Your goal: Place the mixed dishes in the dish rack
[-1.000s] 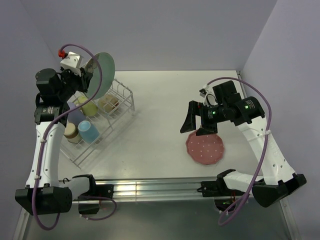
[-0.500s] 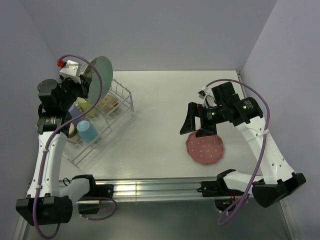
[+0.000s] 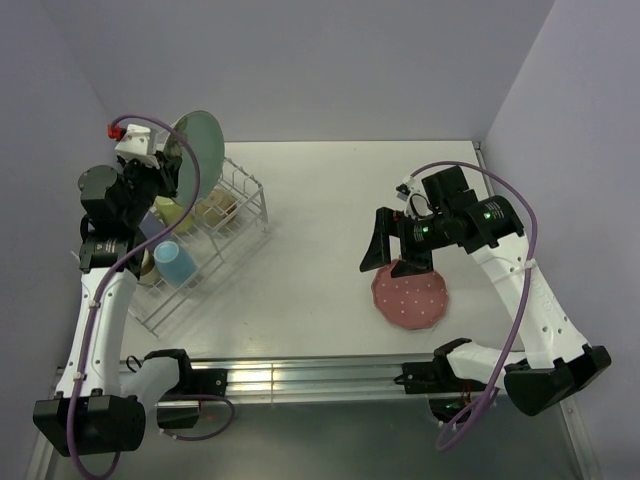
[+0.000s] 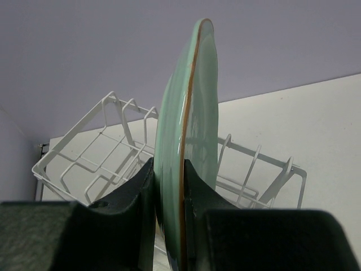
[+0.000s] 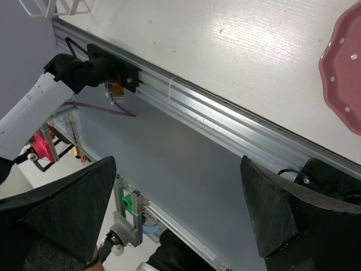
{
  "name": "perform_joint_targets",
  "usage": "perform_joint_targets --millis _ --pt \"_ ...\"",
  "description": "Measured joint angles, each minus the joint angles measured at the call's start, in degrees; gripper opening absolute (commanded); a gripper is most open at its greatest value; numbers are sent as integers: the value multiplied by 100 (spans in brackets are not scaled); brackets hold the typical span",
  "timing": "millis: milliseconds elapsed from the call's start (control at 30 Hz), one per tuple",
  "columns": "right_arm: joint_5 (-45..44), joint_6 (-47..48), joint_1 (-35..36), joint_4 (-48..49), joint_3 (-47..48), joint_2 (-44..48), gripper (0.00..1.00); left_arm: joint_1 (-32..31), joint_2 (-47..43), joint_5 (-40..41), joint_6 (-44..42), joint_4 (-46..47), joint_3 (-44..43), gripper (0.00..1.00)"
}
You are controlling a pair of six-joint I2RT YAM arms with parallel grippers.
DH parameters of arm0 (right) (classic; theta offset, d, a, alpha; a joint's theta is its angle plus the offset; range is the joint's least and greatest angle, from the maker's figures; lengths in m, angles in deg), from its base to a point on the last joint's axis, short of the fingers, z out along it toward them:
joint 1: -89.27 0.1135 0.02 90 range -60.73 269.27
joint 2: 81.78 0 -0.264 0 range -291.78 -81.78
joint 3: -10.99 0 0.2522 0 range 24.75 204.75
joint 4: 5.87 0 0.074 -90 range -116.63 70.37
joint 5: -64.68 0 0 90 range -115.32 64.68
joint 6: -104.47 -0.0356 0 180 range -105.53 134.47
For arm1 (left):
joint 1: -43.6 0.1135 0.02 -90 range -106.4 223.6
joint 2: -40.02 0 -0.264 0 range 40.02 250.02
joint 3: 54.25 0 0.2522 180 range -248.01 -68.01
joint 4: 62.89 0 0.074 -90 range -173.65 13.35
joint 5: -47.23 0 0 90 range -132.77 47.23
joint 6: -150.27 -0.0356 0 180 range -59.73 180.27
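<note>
**Clerk:** Setting: white table (image 3: pixel 320 200), lavender walls on three sides. Item one, the dish rack (image 3: pixel 245 190), at the far left of the table. In its lower tray stand the yellow mug (image 3: pixel 178 212), light blue mug (image 3: pixel 175 262) and cream bowl (image 3: pixel 215 208).

**Checker:** Item two?

**Clerk:** Mint-green flower plate (image 3: pixel 200 150). It is in the air above the rack's far-left end, standing on edge. The left gripper (image 4: pixel 169 192) is clamped narrowly on its lower rim, one finger (image 4: pixel 132 195) on each face.

**Checker:** Any change from a second ago?

**Clerk:** Yes. The plate then showed a broad, tilted face to the overhead camera. It now shows a slimmer oval, turned nearer to edge-on, and the left arm has moved only a little. The wrist view puts the raised tier's wire slots behind and below the rim.

**Checker:** Meaning for the job?

**Clerk:** My reading is that the plate is being squared up for a slot. It is not yet seated, and I see no wire touching it. Lowering will need the rim to go between two wires rather than onto one.

**Checker:** Item three?

**Clerk:** Pink white-dotted plate (image 3: pixel 412 300), flat on the table at the right, where it lay before. The right gripper (image 3: pixel 392 262) hovers over its far edge with its jaws spread wide and nothing in them. It has not shifted, so that plate is still to be loaded.
</note>
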Motion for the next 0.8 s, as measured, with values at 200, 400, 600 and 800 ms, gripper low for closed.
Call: perform_joint_targets --millis 200,400,600,800 --pt "4 0 0 -2 0 2 98 0 4 328 435 11 0 0" --pt "4 0 0 -2 0 2 98 -17 9 754 765 -11 -20 0" --pt "4 0 0 -2 2 -4 98 -26 44 999 887 -249 -195 0" --pt "4 2 0 -2 17 -76 98 -24 162 1045 855 -525 -498 0"
